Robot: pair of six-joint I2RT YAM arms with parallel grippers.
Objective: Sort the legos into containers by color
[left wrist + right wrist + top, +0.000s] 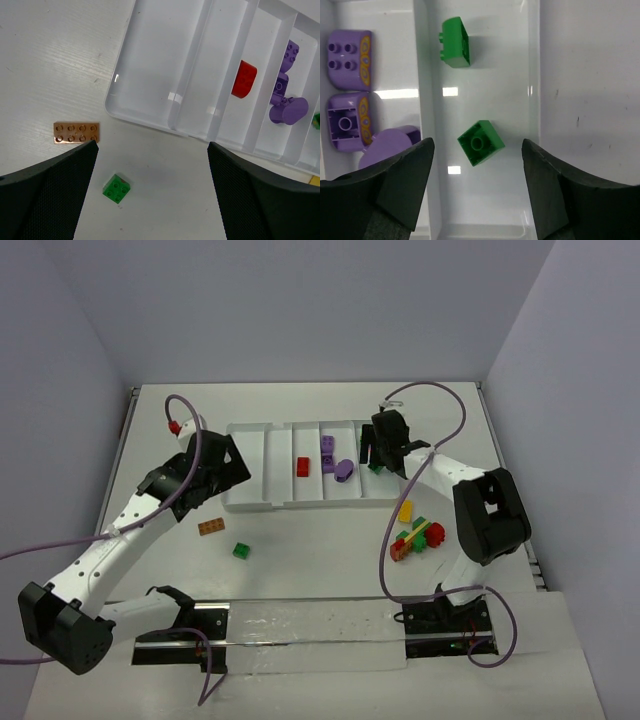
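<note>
- Top external: the tray (255, 468) lies across the far middle of the table (320, 555). My left gripper (232, 468) hovers at its left end and my right gripper (384, 462) over its rightmost compartment. An orange-brown plate (211, 527) and a loose green brick (241, 550) lie on the near side of the tray, nearer my left arm. A yellow brick (405, 511) and a mixed clump (418, 536) lie nearer my right.
- Left wrist: the jaws stand wide apart and empty. The plate (76, 132) lies just beside one finger (50, 190), with its long axis along the finger-to-finger line. I judge that a quarter turn of the wrist is needed to pinch its short width. There is bare table around it, and the tray's corner is near but apart.
- Right wrist: the jaws are apart and hold nothing. Two green bricks lie loose in the end compartment, one (480, 142) under the gap and one (455, 42) beyond it. The purple bricks (349, 95) sit in the next compartment. The tray's outer wall (534, 75) runs close by, so I would lift clear first.
</note>
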